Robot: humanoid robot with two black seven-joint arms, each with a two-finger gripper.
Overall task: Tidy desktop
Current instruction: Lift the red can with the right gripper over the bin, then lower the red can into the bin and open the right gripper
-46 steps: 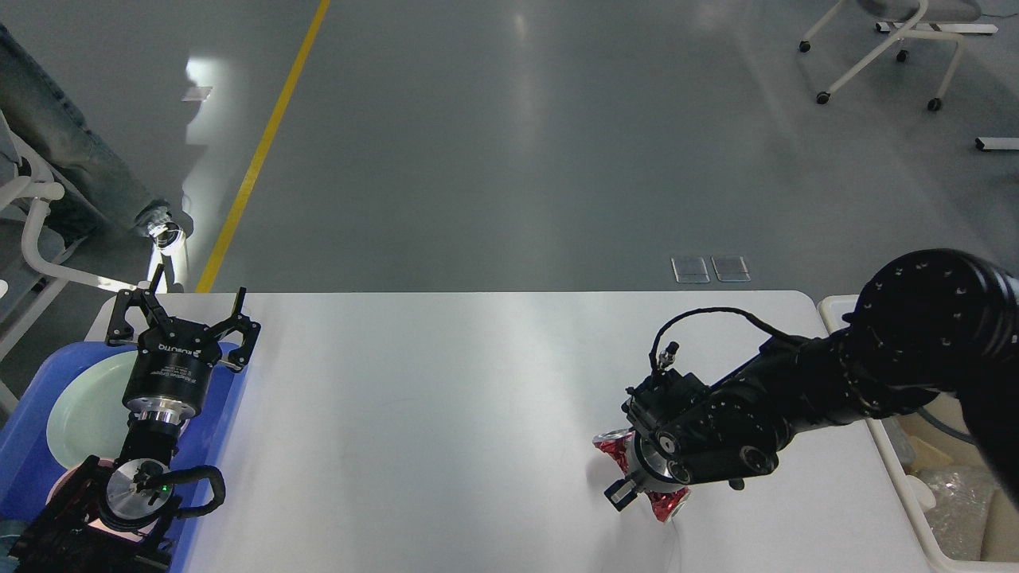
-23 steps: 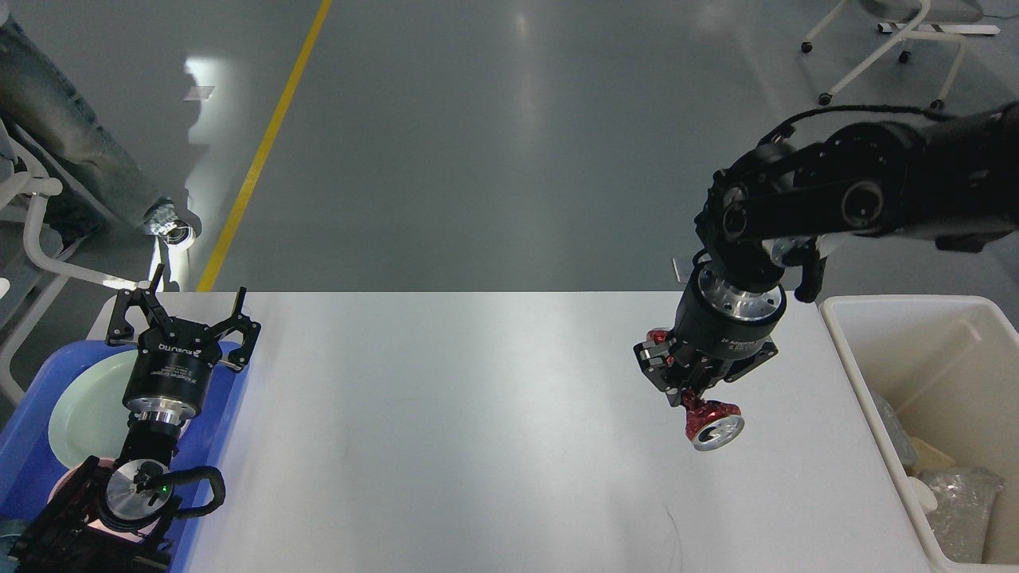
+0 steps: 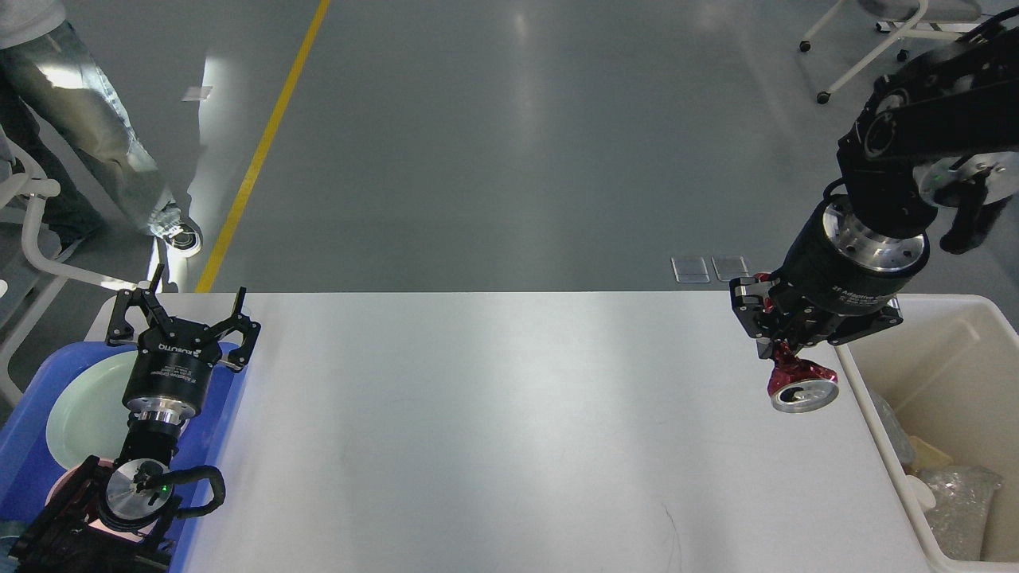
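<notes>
The step in hand looks like disposal: the right gripper (image 3: 788, 350) pinches a crushed red can (image 3: 798, 383) by its crumpled upper part and holds it in the air, above the desktop's (image 3: 493, 414) right edge near the far right corner, just short of the bin (image 3: 967, 306). The next move calls for carrying it further right, past the bin's near wall, then letting go — not over the rim.

The can is thin dented metal, glossy red, its round silver end facing down and toward the camera. The bin is cream plastic, rectangular, with crinkled clear wrappers inside. The desktop is smooth, matte white-grey, with rounded corners.

The left gripper (image 3: 183, 306) rests spread and empty over the blue tray (image 3: 32, 446) at the left edge — a pale plate (image 3: 80, 406) lies in it.
</notes>
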